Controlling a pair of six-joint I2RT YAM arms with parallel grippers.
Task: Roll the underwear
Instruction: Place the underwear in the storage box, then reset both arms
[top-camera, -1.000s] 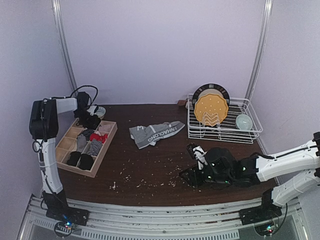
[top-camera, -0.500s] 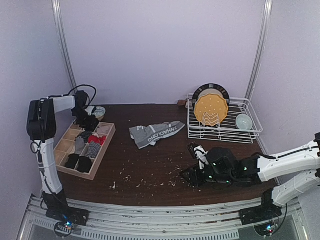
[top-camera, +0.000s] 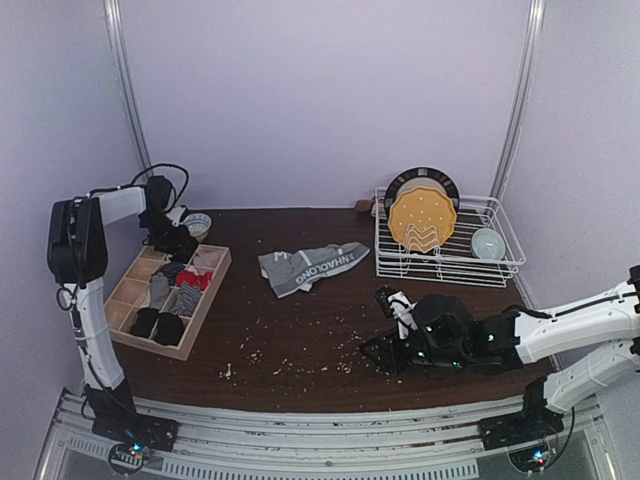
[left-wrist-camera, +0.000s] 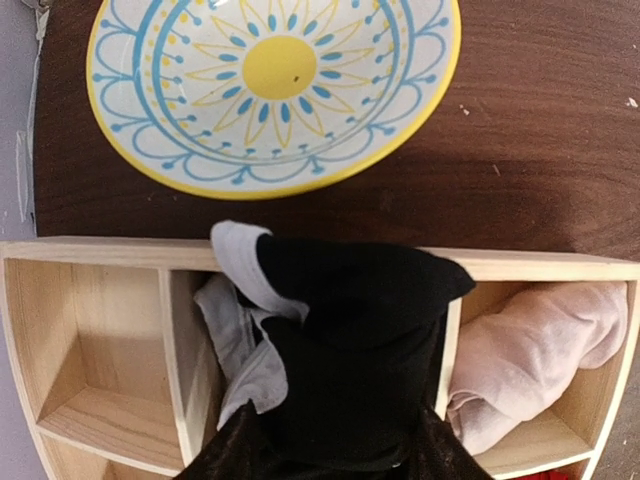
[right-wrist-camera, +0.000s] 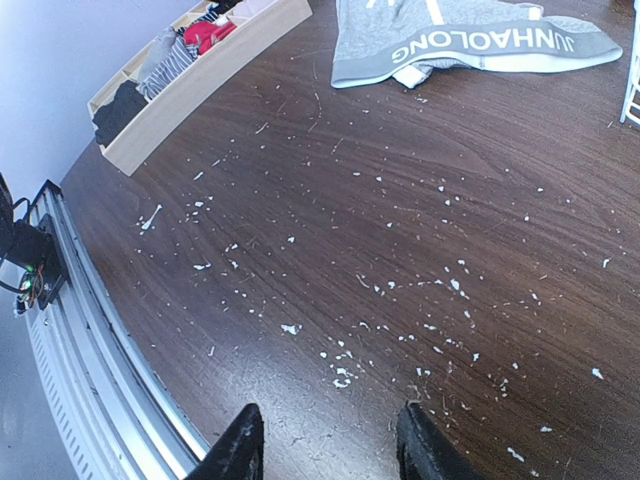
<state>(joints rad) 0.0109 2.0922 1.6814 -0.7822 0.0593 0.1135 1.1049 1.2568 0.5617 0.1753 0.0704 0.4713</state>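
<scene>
My left gripper (top-camera: 181, 243) is at the back left, over the far end of the wooden organiser box (top-camera: 199, 318). In the left wrist view it (left-wrist-camera: 335, 452) is open around a black underwear (left-wrist-camera: 350, 320) with a white band, which hangs over the box's far compartments. A grey underwear with a white-lettered waistband (top-camera: 312, 266) lies loosely spread at the table's middle; it also shows in the right wrist view (right-wrist-camera: 470, 40). My right gripper (top-camera: 382, 351) is open and empty low over the table at front right (right-wrist-camera: 325, 445).
The box (left-wrist-camera: 90, 300) holds rolled cloths: pale grey (left-wrist-camera: 235, 345), pink (left-wrist-camera: 530, 340), red, striped and black ones. A patterned bowl (left-wrist-camera: 270, 90) sits just behind it. A white dish rack (top-camera: 500, 262) with a yellow plate stands back right. White crumbs litter the table.
My left gripper has shifted a little left and back with the black underwear, and the box has slid slightly left. The right arm has not moved.
</scene>
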